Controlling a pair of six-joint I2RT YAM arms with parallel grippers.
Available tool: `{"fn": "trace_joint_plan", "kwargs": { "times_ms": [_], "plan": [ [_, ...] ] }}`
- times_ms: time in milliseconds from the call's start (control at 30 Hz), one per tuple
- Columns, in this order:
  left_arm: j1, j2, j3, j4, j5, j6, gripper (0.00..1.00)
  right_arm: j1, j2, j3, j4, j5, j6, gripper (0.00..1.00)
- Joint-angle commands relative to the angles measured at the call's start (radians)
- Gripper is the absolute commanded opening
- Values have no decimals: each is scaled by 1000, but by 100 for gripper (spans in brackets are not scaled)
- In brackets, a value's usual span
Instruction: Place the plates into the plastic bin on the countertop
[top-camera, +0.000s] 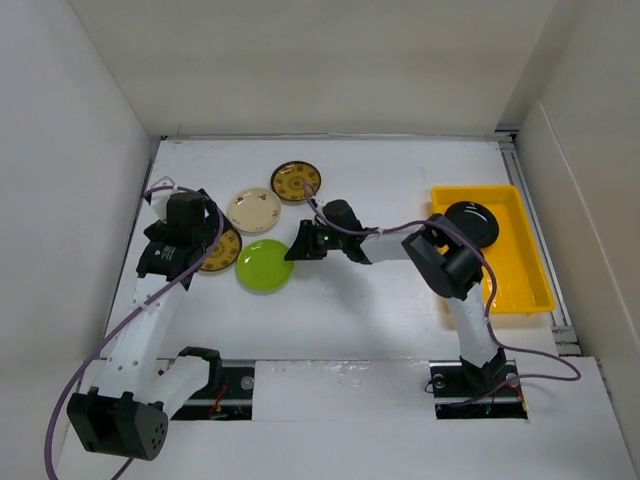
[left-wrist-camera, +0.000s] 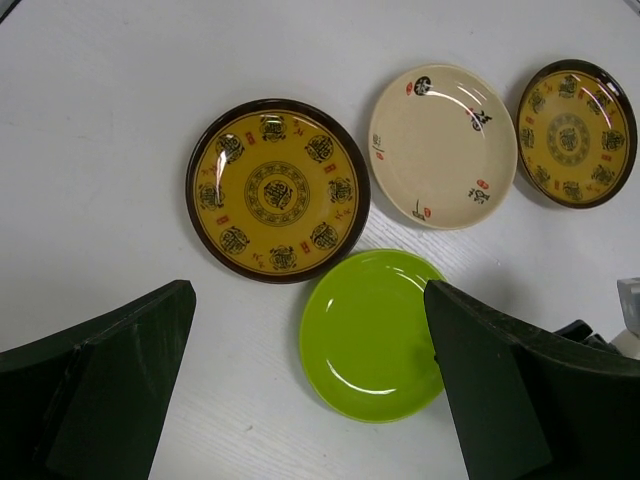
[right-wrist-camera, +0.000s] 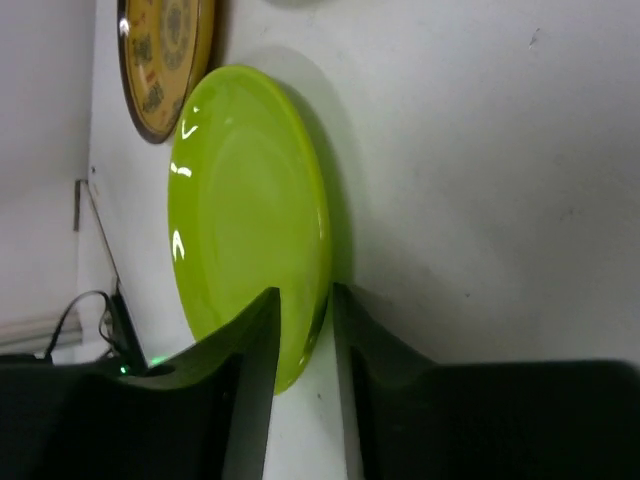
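The lime green plate (top-camera: 265, 266) lies on the white countertop (top-camera: 360, 310). My right gripper (top-camera: 296, 248) reaches to its right edge. In the right wrist view the jaws (right-wrist-camera: 307, 320) are nearly closed, straddling the rim of the lime green plate (right-wrist-camera: 250, 220), one finger over the dish and one against its outer edge. My left gripper (top-camera: 178, 250) hovers open and empty above the plates, and in its own view (left-wrist-camera: 310, 380) the lime green plate (left-wrist-camera: 370, 335) lies between the fingers below. The yellow plastic bin (top-camera: 520, 290) at the right holds the glossy black plate (top-camera: 472, 222).
A cream plate (top-camera: 254, 210) and two brown-and-yellow plates (top-camera: 296, 181) (top-camera: 222, 250) lie close around the green one. They also show in the left wrist view: the cream plate (left-wrist-camera: 442, 146) and the patterned plates (left-wrist-camera: 277, 190) (left-wrist-camera: 575, 132). White walls bound the counter. Orange and teal plates are out of view.
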Motion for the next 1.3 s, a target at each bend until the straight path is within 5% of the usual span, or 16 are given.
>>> {"fn": "trace_joint_plan", "kwargs": {
  "times_ms": [0,100,300,433,533,800,1133,1267],
  "plan": [
    [1,-17,41,6,2,15,100,6,55,14,-13,8,31,31],
    [1,-17,41,6,2,15,100,-20,31,-9,-13,37,58,0],
    [1,-17,32,15,20,24,100,-138,-404,-254,-140,308,48,0],
    [1,-27,32,25,43,33,100,-325,-728,-342,-349,472,-30,0],
    [1,-36,32,37,74,56,100,-631,-872,-368,-500,496,-81,0],
    [1,-36,23,46,97,56,100,-1158,-923,-451,-507,404,-120,0],
    [1,-45,23,46,106,65,100,-1196,-804,-415,-466,278,-110,0],
    [1,-45,23,46,106,65,100,-1174,-819,-425,-466,256,-110,57]
  ]
}}
